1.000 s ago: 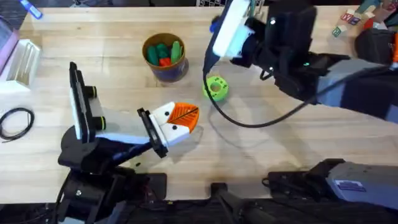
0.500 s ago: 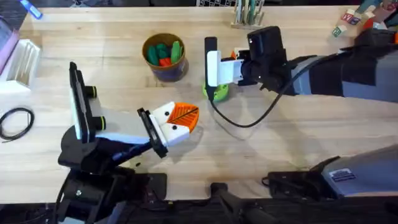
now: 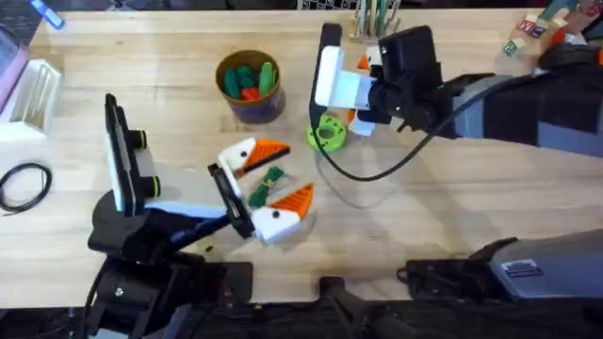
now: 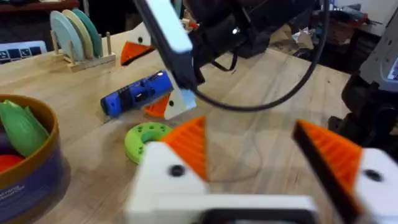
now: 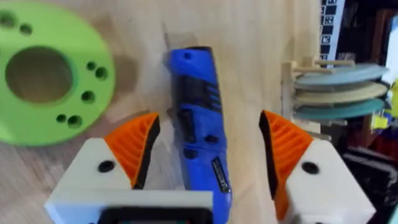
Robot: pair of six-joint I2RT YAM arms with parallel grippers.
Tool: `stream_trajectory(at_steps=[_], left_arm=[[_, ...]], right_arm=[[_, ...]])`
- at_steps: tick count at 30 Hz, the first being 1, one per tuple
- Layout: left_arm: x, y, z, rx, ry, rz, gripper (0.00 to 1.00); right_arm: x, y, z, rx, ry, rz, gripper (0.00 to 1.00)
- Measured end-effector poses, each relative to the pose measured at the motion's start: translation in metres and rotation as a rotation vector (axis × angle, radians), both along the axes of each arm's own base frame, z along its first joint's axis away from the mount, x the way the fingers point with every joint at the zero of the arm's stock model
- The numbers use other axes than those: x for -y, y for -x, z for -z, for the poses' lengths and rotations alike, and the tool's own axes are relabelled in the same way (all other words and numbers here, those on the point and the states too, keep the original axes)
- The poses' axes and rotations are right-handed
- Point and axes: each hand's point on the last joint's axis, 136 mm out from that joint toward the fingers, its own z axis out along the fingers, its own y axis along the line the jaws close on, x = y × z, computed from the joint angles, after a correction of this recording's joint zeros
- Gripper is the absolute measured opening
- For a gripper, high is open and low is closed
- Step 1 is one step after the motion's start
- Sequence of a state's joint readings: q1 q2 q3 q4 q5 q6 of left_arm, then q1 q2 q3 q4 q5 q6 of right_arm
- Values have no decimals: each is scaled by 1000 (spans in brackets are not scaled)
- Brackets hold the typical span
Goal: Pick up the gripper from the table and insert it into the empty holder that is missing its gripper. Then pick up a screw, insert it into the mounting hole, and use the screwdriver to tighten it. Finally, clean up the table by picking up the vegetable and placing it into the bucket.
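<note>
My left gripper [image 3: 297, 171] stands open near the table's middle, and the dark green vegetable [image 3: 267, 184] lies between its white, orange-padded fingers [image 4: 189, 146]. The blue bucket [image 3: 250, 87] stands behind it, holding green and red toys. My right gripper [image 3: 358, 89] is open and low over the table, and its orange pads [image 5: 134, 149] straddle the blue screwdriver [image 5: 199, 118], which lies flat. From the left wrist the screwdriver [image 4: 137, 93] shows under the right arm. The loose gripper, the holder and the screw are out of view.
A lime green ring-shaped disc [image 3: 328, 132] lies just left of the screwdriver. A wooden rack of plates [image 5: 336, 81] stands at the back edge. A black cable loop [image 3: 24, 184] and a white rack [image 3: 33, 94] sit far left. Coloured blocks [image 3: 528, 28] lie at the back right.
My left gripper was shut and has opened, and the vegetable now shows between its fingers. The right arm came down from close under the camera with the screwdriver and has let it go on the table.
</note>
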State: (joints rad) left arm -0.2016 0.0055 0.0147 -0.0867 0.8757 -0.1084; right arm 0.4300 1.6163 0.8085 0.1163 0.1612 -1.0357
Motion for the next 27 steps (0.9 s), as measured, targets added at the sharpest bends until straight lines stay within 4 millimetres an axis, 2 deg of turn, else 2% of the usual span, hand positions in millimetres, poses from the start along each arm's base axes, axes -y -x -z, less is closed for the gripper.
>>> stream_trajectory(at_steps=[1,2,3,10,15,20,27], left_arm=[[0,0,0,0,0,0,896],[0,0,0,-2,1,0,963],[0,0,0,-1,1,0,983],[0,0,0,-1,1,0,990],[0,0,0,-10,6,-1,988],[-4,-3,-2,-68,6,-41,988],[-27,-5,-21,-176,-82,-217,988]], right_arm=[[0,0,-6,5,-29,23,930],[0,0,-13,15,-59,45,931],[0,-1,-22,29,-95,69,931],[1,1,-94,138,-355,207,933],[3,7,-129,185,-491,263,935],[3,12,-147,210,-555,276,936],[-12,19,-149,199,-573,244,937]])
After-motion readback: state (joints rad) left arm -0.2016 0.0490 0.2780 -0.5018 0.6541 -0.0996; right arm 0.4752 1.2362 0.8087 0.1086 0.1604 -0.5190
